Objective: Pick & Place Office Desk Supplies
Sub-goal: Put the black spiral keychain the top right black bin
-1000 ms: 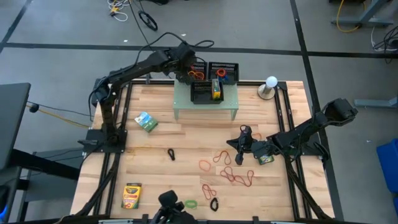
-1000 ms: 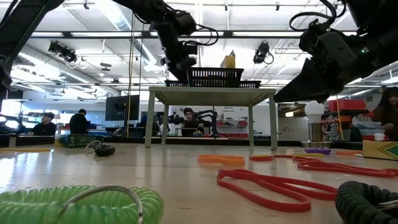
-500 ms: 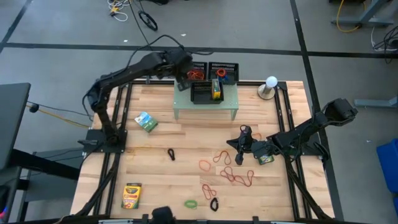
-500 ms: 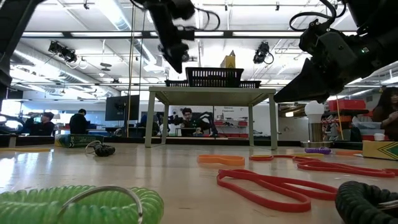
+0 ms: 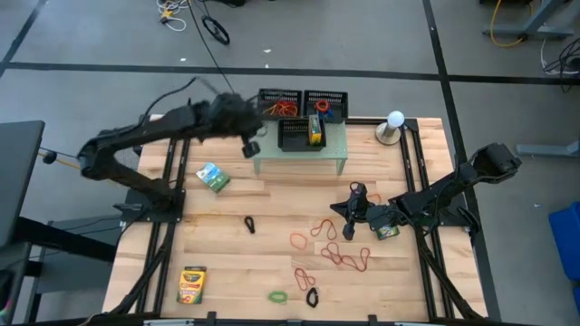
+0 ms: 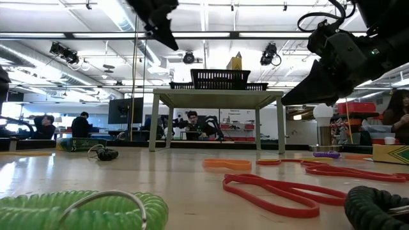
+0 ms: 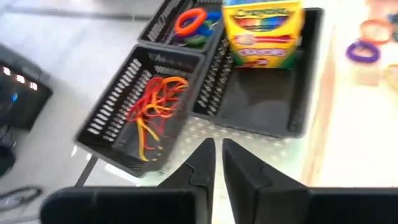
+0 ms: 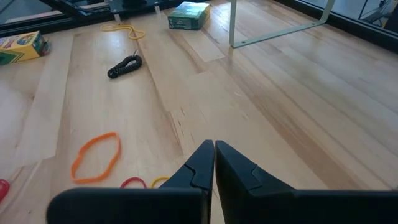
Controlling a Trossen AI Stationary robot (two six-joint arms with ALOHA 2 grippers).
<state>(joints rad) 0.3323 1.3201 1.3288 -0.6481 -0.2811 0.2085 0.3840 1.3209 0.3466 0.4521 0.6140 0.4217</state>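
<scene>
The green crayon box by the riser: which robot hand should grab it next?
Probably the left. The left hand hangs high above and to the side of the green crayon box, with nothing in it. The right hand sits far across the table among the rubber bands.

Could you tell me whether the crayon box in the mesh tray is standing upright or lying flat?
Upright: the crayon box stands on end in the mesh tray.

— Are there any words to read?
— Just one. The yellow crayon box (image 7: 262, 30) standing in the black mesh tray (image 7: 297, 115) says "Crayola" on its front (the smaller print under it is too blurry).
— And the other boxes?
— Too small to read.
</scene>
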